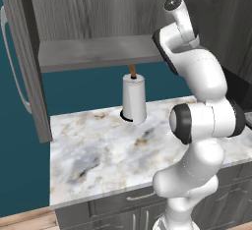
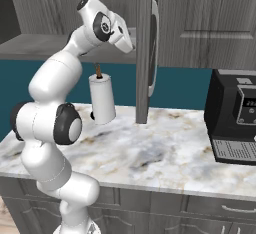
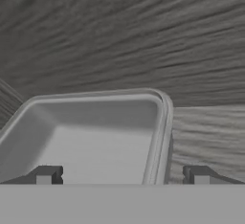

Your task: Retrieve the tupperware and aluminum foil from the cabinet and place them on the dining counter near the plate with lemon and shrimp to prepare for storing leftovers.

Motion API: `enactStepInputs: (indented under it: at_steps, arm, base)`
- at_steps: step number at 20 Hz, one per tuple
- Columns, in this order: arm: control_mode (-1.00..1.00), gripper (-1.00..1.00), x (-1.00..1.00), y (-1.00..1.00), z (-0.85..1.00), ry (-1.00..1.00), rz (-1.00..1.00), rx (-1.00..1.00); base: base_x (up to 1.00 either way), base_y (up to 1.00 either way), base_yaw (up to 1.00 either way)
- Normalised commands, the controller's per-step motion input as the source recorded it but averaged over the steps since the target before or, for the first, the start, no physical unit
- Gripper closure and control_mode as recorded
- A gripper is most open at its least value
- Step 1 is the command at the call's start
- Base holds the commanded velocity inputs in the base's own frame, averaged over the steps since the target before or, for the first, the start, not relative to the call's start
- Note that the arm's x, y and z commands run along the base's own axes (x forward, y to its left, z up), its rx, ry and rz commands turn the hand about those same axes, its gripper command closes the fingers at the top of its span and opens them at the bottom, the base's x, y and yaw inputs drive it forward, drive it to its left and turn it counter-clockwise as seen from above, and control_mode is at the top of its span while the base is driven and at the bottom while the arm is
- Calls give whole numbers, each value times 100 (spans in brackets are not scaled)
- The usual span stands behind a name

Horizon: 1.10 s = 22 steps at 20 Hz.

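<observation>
The tupperware, clear and shallow with rounded corners, sits on the grey wood-grain shelf of the cabinet, close in front of the hand. My gripper is open, its two dark fingertips spread wide, and the container's right rim runs up between them. Nothing is held. In the base views my arm reaches up into the open cabinet, with its door swung out beside the hand. The aluminum foil, the dining counter and the plate with lemon and shrimp are out of view.
A paper-towel roll stands on the small marble counter below the cabinet. A black coffee machine sits at the counter's right end. The other cabinet door hangs open at the left.
</observation>
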Motion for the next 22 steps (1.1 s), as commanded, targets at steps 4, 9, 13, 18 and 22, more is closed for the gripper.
enactStepInputs:
  at_steps: [4, 9, 13, 18, 22]
  arm:
    - [-100, -100, 2, 0, -10, -8, 0, 0]
    - [-100, -100, 0, 0, -2, -15, 0, 0]
    - [-100, -100, 1, 0, -17, -14, 0, 0]
    - [-100, -100, 12, 0, -5, -15, 0, 0]
    - [-100, -100, 11, 0, 0, -15, 0, 0]
  base:
    - [0, 0, 0]
    - [0, 0, 0]
    - [0, 0, 0]
    - [0, 0, 0]
    - [0, 0, 0]
